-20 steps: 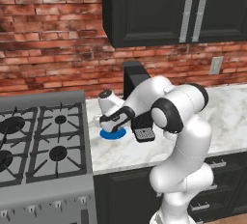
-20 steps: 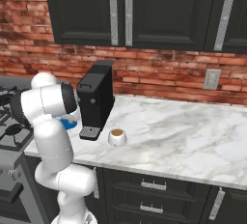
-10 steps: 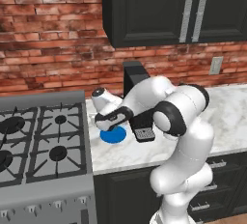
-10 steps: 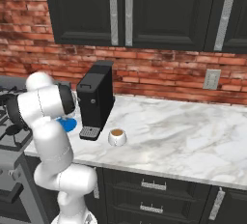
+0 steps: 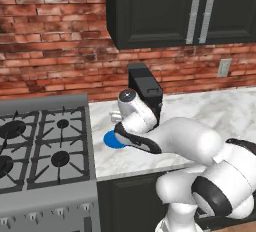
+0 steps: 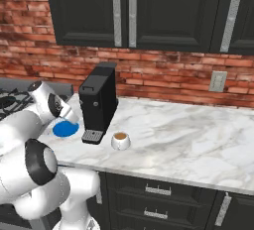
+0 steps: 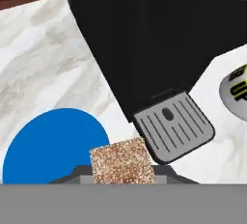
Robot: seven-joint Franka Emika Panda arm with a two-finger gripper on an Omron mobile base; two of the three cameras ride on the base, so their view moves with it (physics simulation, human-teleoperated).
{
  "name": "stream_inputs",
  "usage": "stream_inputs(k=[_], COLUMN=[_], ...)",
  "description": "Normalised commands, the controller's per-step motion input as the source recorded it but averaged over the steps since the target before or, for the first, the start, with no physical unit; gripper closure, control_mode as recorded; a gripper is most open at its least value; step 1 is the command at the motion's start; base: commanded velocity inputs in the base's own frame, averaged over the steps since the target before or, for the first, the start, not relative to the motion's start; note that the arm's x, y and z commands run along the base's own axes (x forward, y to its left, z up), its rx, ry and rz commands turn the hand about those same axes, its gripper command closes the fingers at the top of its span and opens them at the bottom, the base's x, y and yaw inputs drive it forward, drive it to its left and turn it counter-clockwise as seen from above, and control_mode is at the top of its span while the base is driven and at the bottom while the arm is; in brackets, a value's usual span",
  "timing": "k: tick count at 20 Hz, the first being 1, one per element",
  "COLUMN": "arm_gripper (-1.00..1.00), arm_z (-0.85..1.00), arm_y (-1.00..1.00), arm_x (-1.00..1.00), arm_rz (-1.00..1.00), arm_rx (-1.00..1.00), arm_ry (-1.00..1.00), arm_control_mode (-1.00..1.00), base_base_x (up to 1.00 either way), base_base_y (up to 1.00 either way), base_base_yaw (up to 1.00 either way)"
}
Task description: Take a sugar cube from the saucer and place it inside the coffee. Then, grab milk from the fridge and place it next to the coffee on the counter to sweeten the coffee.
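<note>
Between the end effector (image 7: 123, 178) fingertips, sugar cube (image 7: 122, 161), above saucer (image 7: 53, 143).

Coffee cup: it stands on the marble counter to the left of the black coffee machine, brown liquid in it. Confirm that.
Wrong side. In the right base view the coffee cup stands on the marble counter to the right of the black coffee machine, brown liquid in it.

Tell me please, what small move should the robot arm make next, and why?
Probably carry the tiny tan sugar cube sideways past the tall black coffee machine toward the small white coffee cup. The hand view shows the gripper shut on the cube, lifted off the flat blue saucer, while the cup stands on the machine's far side.
</note>
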Motion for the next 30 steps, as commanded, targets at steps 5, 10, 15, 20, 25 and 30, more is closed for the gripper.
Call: stream_inputs(k=[5, 10, 15, 20, 25, 30], arm_gripper=[1.0, 1.0, 1.0, 1.0, 1.0, 1.0], arm_z=[0.62, 0.46, 0.47, -0.01, -0.19, -0.32], arm_y=[-1.0, -1.0, -0.99, -0.28, -0.01, -0.4], arm_x=[-1.0, -0.67, -0.06, 0.12, 0.44, 0.33], arm_rz=[0.02, 0.11, 0.1, 0.05, 0.0, 0.0], arm_rx=[0.1, 0.11, 0.09, -0.05, -0.06, -0.13], arm_ry=[-0.24, -0.1, 0.14, 0.2, 0.16, 0.15], arm_control_mode=[-1.0, -1.0, -1.0, -1.0, -1.0, -1.0], base_base_x=[0.0, 0.0, 0.0, 0.0, 0.0, 0.0], base_base_y=[0.0, 0.0, 0.0, 0.0, 0.0, 0.0], base_base_yaw=[0.0, 0.0, 0.0, 0.0, 0.0, 0.0])
